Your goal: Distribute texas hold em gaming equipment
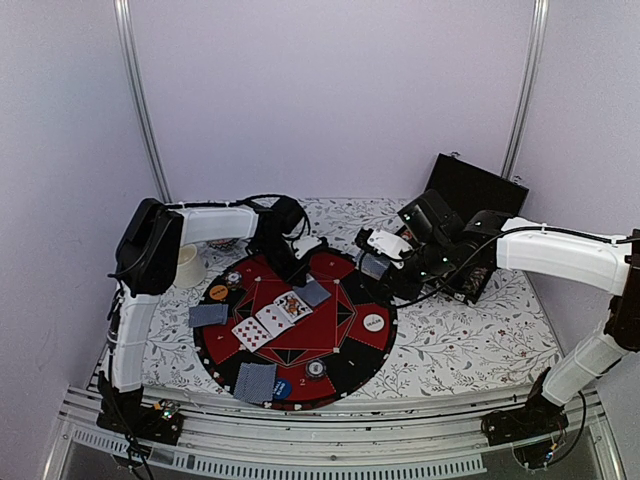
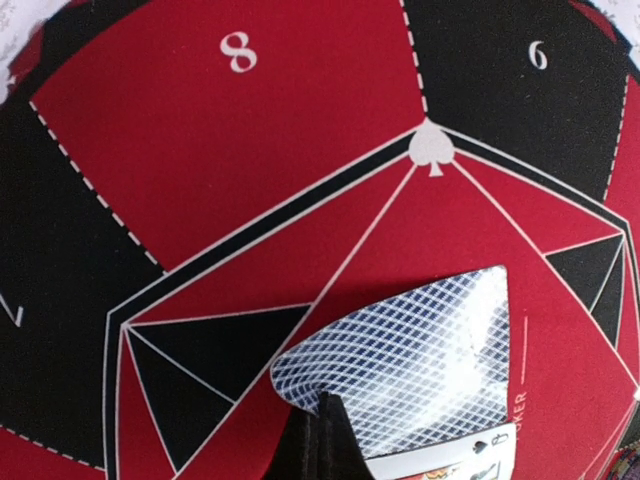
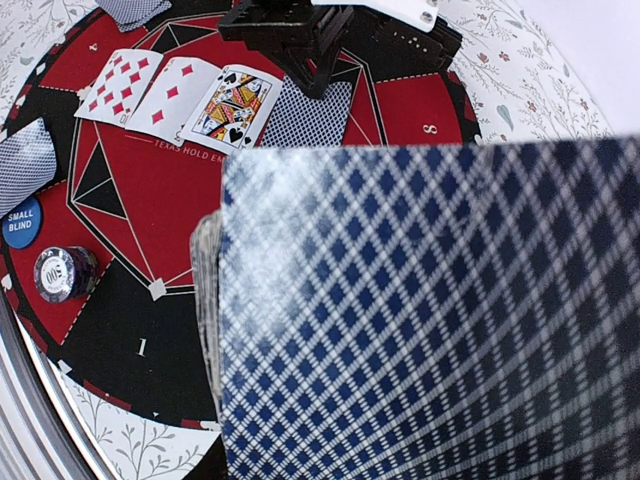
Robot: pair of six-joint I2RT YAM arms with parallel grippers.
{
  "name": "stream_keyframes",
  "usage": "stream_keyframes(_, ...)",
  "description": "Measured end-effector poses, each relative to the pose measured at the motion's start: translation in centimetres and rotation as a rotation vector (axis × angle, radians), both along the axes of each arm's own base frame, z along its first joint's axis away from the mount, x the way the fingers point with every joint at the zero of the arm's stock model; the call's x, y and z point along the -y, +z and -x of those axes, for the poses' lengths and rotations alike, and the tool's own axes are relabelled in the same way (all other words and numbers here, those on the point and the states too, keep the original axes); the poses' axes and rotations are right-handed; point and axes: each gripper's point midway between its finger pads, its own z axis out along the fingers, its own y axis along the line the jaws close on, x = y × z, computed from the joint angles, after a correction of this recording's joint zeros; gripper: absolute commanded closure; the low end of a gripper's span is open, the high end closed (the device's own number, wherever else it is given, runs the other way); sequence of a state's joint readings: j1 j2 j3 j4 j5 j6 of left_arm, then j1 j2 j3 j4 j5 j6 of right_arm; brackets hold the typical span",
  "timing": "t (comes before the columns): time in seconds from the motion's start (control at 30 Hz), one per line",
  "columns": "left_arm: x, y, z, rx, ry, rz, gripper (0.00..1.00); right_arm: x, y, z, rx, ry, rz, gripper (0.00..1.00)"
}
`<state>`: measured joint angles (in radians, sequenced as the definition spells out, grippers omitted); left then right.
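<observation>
A round red and black poker mat (image 1: 345, 300) lies mid-table. My left gripper (image 1: 302, 274) is shut on the corner of a face-down grey-blue card (image 1: 314, 292). In the left wrist view its fingertips (image 2: 322, 405) pinch the curled card (image 2: 420, 360) just above the mat. Three face-up cards (image 1: 268, 320) lie beside it. My right gripper (image 1: 378, 262) holds the deck (image 1: 374, 266) over the mat's right edge. The deck (image 3: 420, 320) fills the right wrist view and hides the fingers. Face-down cards lie at the left (image 1: 208, 315) and front (image 1: 255, 382).
An orange disc (image 1: 219, 292), a white disc (image 1: 373, 322), a blue disc (image 1: 282, 388) and striped chips (image 1: 316, 368) (image 1: 233, 279) sit on the mat. A white cup (image 1: 188, 266) stands at the left. An open black case (image 1: 472, 190) stands behind the right arm.
</observation>
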<state>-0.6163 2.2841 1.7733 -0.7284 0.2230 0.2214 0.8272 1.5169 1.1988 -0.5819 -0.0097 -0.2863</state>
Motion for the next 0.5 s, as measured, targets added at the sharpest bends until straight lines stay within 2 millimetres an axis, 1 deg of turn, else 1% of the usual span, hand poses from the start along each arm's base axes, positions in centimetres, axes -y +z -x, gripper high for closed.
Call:
stream_keyframes(0.2, 0.11, 0.19, -0.08, 0.005, -0.004, 0.001, 1.0, 0.0, 0.0, 0.0, -0.001, -0.001, -0.001, 0.61)
stream_keyframes(0.23, 0.12, 0.19, -0.07, 0.005, -0.005, 0.0, 0.98, 0.0, 0.0, 0.0, -0.001, -0.001, -0.001, 0.61)
stream_keyframes(0.3, 0.17, 0.22, -0.08, 0.01, -0.011, -0.002, 0.85, 0.0, 0.0, 0.0, -0.001, -0.001, -0.001, 0.61)
stream_keyframes(0.37, 0.26, 0.26, -0.06, 0.016, -0.017, -0.006, 0.76, 0.0, 0.0, 0.0, -0.001, -0.001, -0.001, 0.61)
stream_keyframes(0.5, 0.36, 0.34, -0.12, 0.03, -0.018, -0.019, 0.65, 0.0, 0.0, 0.0, -0.001, -0.001, -0.001, 0.61)
